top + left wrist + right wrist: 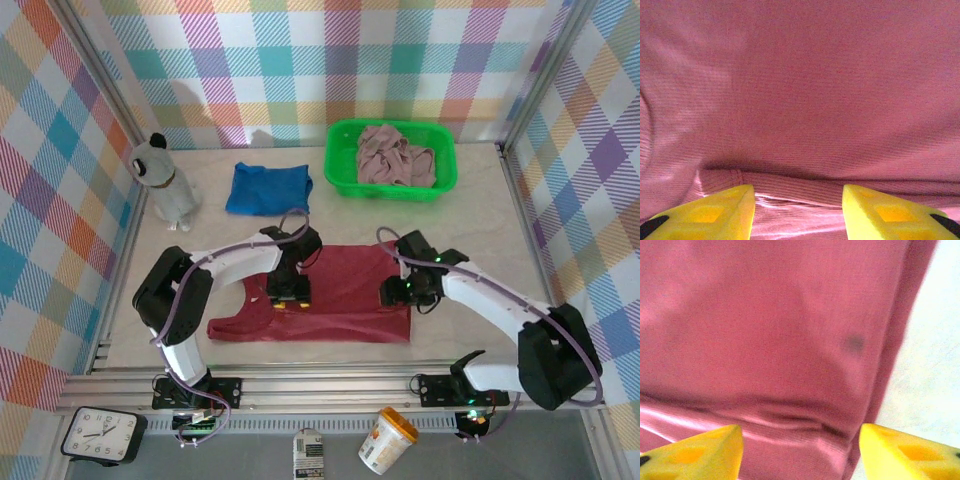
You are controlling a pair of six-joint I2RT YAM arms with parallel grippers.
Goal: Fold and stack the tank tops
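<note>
As it lies, red tank top (345, 290) runs L-R, straps left

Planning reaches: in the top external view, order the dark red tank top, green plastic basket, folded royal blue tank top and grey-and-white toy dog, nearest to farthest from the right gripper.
From the right gripper:
1. dark red tank top: beneath it.
2. green plastic basket: at the back.
3. folded royal blue tank top: back, centre-left.
4. grey-and-white toy dog: far left.

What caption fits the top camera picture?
Left gripper and right gripper over the dark red top; blue top folded, pink top in green basket.
</note>
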